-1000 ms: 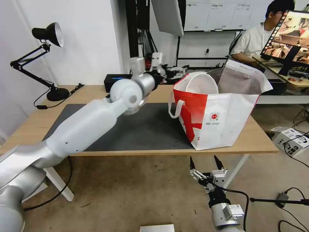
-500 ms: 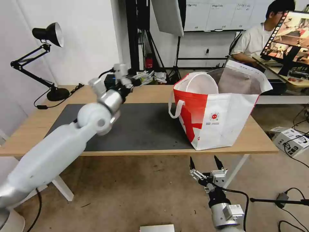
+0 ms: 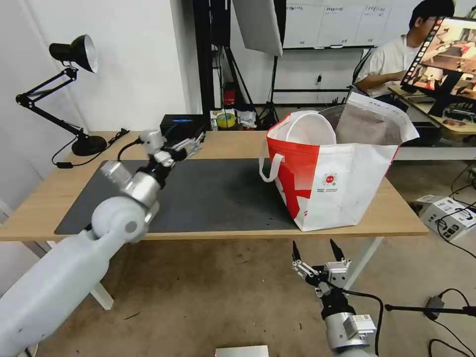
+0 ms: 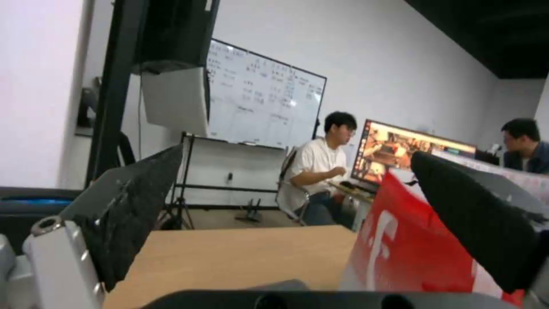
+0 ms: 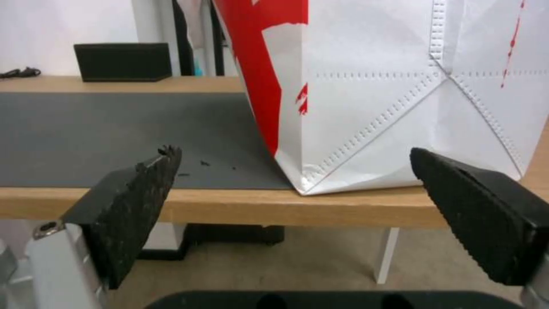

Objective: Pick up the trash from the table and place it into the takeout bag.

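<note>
1. Two pincers show, and both hold nothing. The left pincer (image 3: pixel 191 145) hangs over the far edge of the dark grey mat (image 3: pixel 218 198), at about 10 o'clock from the takeout bag (image 3: pixel 342 183). Its fingers (image 4: pixel 137 201) stand apart with only the room between them.

2. One second back, that arm reached to the bag's mouth at about 12 o'clock of the mat. Half a second back it had swung away to 11 o'clock. Now it is lower and farther toward the robot's left, well apart from the bag.

3. Judged from this retreat with nothing held, a drop into the bag looks finished, and the arm is pulling back.

4. No trash lies on the surface (image 3: pixel 49 198) now. The mat carries just a few dark specks (image 5: pixel 203 163) near the bag's base. A white round rim shows inside the bag's mouth; whether it is the bowl cannot be told. The rest of the bag's contents are hidden.

5. The bag stands upright at the surface's 3 o'clock end, partly on the mat, with its top open.

6. The right pincer (image 3: pixel 317 253) waits below the surface's near edge, at 6 o'clock from the bag, with its fingers (image 5: pixel 131 206) wide apart.

7. With the surface showing no more trash, the task seems at or near its end.
</note>
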Available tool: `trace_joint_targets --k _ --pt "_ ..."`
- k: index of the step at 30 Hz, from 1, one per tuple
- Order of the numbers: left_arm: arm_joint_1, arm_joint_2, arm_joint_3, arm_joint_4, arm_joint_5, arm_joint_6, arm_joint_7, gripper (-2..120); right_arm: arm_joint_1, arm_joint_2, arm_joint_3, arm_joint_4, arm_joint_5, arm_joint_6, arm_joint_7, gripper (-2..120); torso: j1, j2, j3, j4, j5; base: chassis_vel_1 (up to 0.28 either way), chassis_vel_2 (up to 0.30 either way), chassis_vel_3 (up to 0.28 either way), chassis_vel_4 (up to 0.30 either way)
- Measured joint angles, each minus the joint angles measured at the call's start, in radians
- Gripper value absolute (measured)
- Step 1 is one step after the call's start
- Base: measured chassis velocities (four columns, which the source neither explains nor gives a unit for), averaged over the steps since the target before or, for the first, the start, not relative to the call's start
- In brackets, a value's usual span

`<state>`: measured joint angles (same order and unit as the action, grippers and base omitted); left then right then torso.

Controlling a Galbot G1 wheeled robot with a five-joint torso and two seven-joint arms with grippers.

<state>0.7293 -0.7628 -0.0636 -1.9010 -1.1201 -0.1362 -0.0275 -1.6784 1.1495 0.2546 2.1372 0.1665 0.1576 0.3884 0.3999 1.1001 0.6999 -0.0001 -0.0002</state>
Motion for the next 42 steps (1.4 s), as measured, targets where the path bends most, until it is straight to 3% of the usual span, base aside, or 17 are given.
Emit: trace_joint_targets --k 5,8,12,14,25,42 --pt "0.104 0.012 -0.055 -0.012 0.067 -0.039 0.041 100 0.000 0.000 0.000 0.000 0.000 0.000 0.000 100 0.000 0.000 0.000 0.0002 0.0000 0.000 0.000 0.000 0.000" --pt "0.233 0.013 -0.105 -0.027 0.130 -0.096 0.081 100 0.000 0.000 0.000 0.000 0.000 0.000 0.000 100 0.000 0.000 0.000 0.0000 0.0001 0.000 0.000 0.000 0.000" --pt "0.286 -0.002 -0.133 -0.036 0.156 -0.116 0.085 100 0.000 0.000 0.000 0.000 0.000 0.000 0.000 100 0.000 0.000 0.000 0.0001 0.0001 0.000 0.000 0.000 0.000" --pt "0.374 -0.029 -0.202 -0.041 0.187 -0.155 0.118 100 0.000 0.000 0.000 0.000 0.000 0.000 0.000 100 0.000 0.000 0.000 0.0000 0.0001 0.000 0.000 0.000 0.000" --pt "0.627 -0.090 -0.444 -0.081 0.217 -0.193 0.203 100 0.000 0.000 0.000 0.000 0.000 0.000 0.000 100 0.000 0.000 0.000 0.0002 0.0002 0.000 0.000 0.000 0.000" --pt "0.727 -0.178 -0.516 -0.059 0.300 -0.254 0.244 100 0.000 0.000 0.000 0.000 0.000 0.000 0.000 100 0.000 0.000 0.000 0.0000 0.0002 0.000 0.000 0.000 0.000"
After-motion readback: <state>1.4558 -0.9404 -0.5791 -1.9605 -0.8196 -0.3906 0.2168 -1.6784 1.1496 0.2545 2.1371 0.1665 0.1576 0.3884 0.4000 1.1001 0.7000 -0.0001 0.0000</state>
